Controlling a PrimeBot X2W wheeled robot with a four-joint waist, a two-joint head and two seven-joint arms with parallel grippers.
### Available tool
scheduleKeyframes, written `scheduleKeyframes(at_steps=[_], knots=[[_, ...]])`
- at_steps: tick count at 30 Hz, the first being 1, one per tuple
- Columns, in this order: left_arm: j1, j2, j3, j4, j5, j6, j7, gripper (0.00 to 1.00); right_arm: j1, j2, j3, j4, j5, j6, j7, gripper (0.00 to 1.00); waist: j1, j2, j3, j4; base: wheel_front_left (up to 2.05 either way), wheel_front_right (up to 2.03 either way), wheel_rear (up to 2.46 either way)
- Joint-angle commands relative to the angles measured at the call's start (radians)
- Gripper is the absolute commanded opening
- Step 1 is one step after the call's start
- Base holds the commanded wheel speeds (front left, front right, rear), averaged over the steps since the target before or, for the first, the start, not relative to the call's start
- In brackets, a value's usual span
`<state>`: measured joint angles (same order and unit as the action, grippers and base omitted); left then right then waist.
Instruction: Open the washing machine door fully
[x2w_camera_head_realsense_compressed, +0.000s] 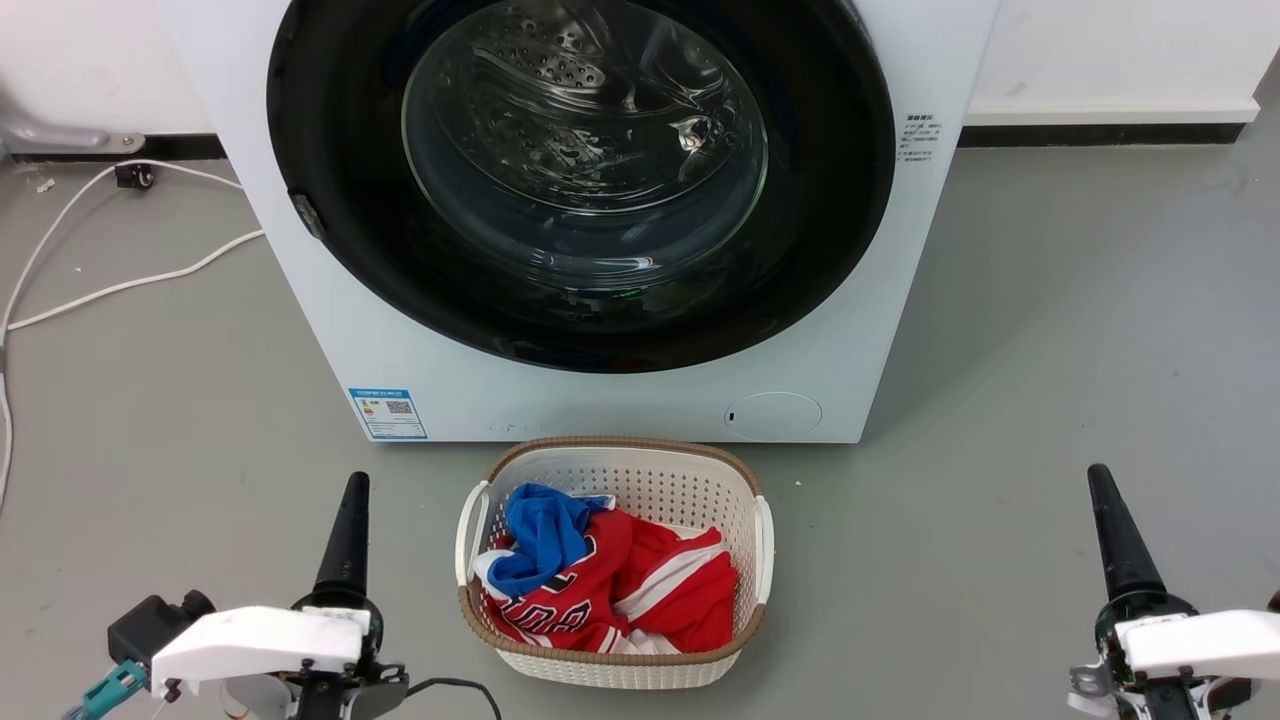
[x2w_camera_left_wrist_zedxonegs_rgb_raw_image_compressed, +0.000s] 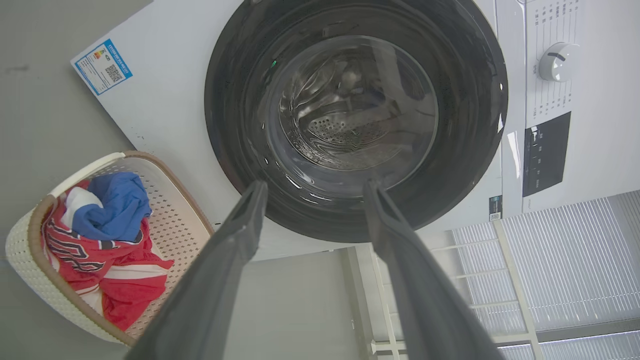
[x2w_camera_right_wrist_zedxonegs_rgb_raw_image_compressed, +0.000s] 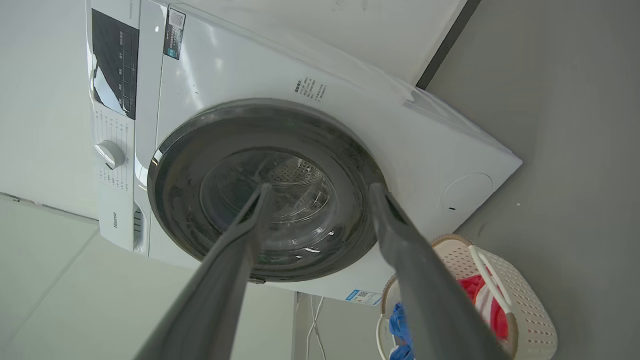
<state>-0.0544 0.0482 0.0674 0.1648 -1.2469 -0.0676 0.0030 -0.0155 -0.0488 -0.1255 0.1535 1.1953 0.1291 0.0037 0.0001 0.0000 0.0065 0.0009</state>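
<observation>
Washing machine door: shut, at 12 o'clock ahead of me. My left gripper and right gripper: both spread wide, empty, well apart from it. Step: reach not yet begun. Next, likely: hook the rim catch at 9 o'clock.

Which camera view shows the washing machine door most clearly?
The left wrist view: the washing machine door faces the camera almost whole, with just the fingertips of the left gripper over its edge. The right wrist view shows it slanted, behind the right gripper. The head view cuts off its top.
</observation>
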Motion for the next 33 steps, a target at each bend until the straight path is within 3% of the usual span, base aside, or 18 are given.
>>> scheduleKeyframes(at_steps=[1, 20, 33], knots=[[-0.007, 0.002, -0.006, -0.025, 0.033, 0.007, -0.009, 1.00, -0.010, -0.003, 0.002, -0.030, -0.037, 0.002, -0.009, 1.00, -0.0001, 0.0000, 0.000, 0.000, 0.00, 0.00, 0.00], [0.014, 0.002, -0.088, -0.077, 0.397, 0.082, -0.079, 1.00, 0.042, -0.003, 0.037, -0.140, -0.466, 0.002, -0.079, 1.00, -0.0001, 0.0000, 0.003, 0.001, 0.00, 0.00, 0.00], [0.028, 0.002, -0.119, -0.113, 0.574, 0.089, -0.119, 1.00, 0.070, -0.002, 0.049, -0.188, -0.658, 0.002, -0.120, 1.00, -0.0001, 0.0000, 0.003, 0.003, 0.00, 0.00, 0.00]])
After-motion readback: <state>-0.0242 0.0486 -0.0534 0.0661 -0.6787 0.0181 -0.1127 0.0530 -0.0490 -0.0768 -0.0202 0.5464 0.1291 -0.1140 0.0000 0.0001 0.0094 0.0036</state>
